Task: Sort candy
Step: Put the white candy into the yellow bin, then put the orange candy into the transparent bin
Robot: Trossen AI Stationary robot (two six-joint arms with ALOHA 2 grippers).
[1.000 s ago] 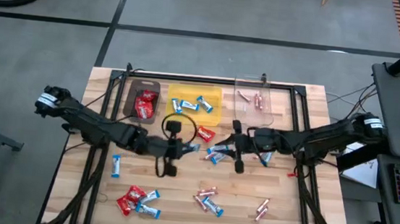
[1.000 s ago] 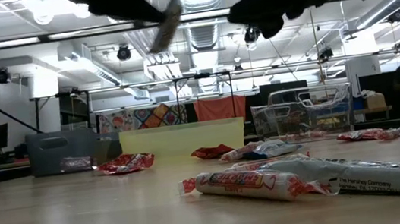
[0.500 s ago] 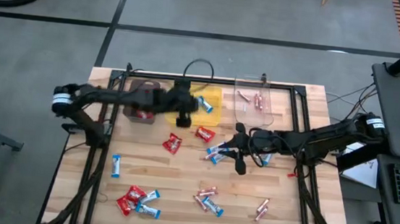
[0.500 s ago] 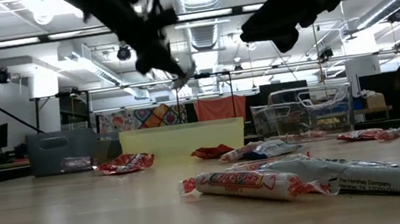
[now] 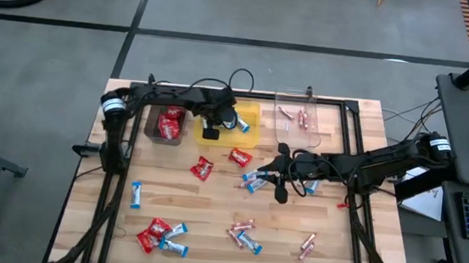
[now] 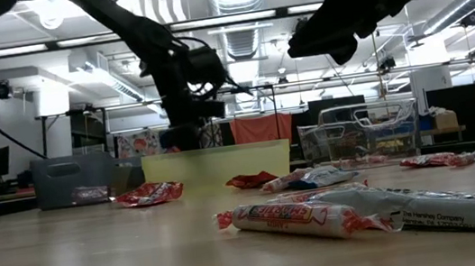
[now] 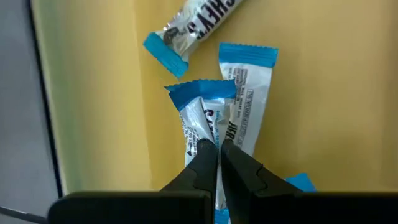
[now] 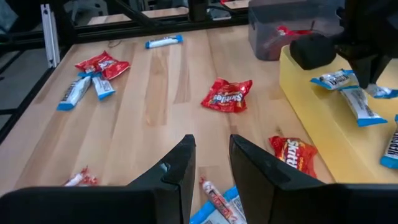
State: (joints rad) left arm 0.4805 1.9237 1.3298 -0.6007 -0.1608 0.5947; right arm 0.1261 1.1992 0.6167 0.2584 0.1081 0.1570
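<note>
Upper centre: left hand (image 5: 211, 129) pinching a blue bar (image 7: 202, 134) over yellow bin (image 5: 252, 139); right hand (image 5: 279, 177) open mid-bench. Roughly half sorted; scattered candy (image 5: 161, 236) remaining.

Glossy wrappers, matt wood

Shiny candy (image 7: 245, 93) wrappers are lying in smooth yellow plastic bin (image 7: 93, 93); planked table (image 8: 155, 93) is showing matt grain.

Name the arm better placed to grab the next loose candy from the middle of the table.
Right. The right gripper hangs open beside the blue-and-white bars mid-table, with a red packet just ahead. The left gripper is over the yellow bin, shut on a blue-and-white bar.
</note>
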